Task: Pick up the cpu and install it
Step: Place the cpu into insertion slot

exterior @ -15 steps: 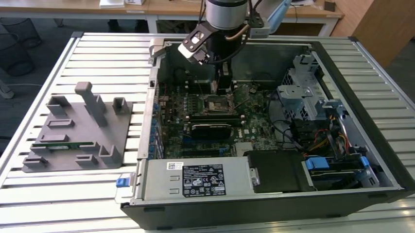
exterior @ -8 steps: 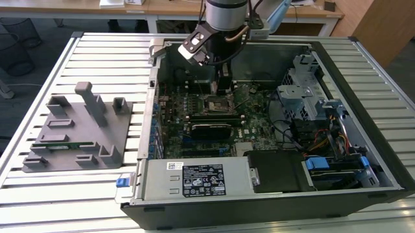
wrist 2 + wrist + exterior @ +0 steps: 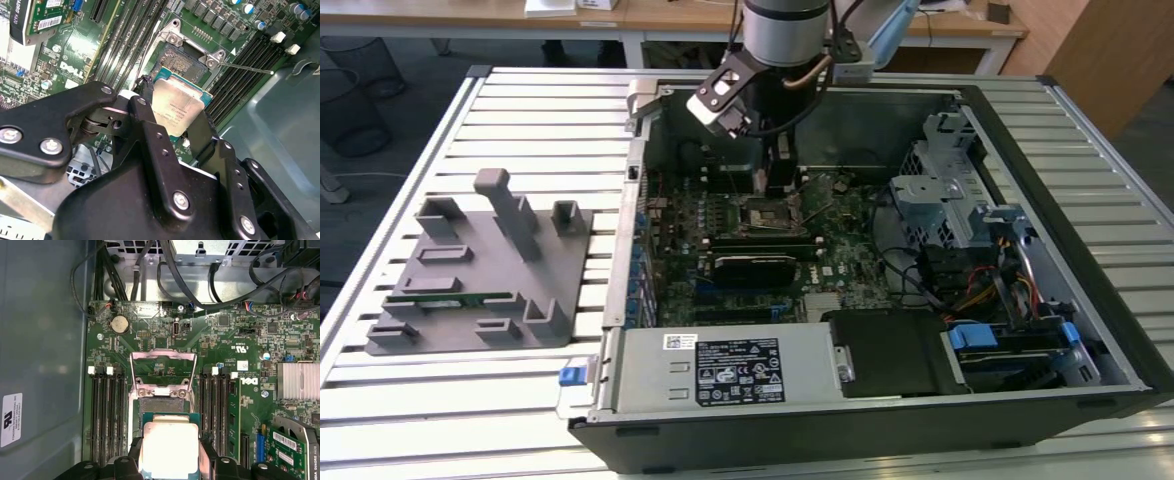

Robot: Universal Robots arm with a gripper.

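Observation:
The cpu [image 3: 176,106] is a flat square chip with a shiny silver top and a green rim. My gripper [image 3: 175,112] is shut on it, black fingers [image 3: 144,112] pressing on two opposite edges. The chip hangs tilted just above the open socket [image 3: 181,61] on the green motherboard. In the first wrist view the cpu [image 3: 170,447] sits between the gripper [image 3: 170,462] fingers, beside the bare socket [image 3: 161,406] with its load plate [image 3: 162,371] flipped up. In the exterior view the gripper [image 3: 778,182] reaches down inside the open computer case, over the socket [image 3: 765,213].
Memory slots [image 3: 107,415] flank the socket, and a thin lever [image 3: 245,67] juts out beside it. Case walls [image 3: 630,200], a drive cage [image 3: 958,195] and a power supply [image 3: 720,370] ring the board. A grey plastic tray [image 3: 474,270] with a green memory stick [image 3: 447,297] lies outside the case.

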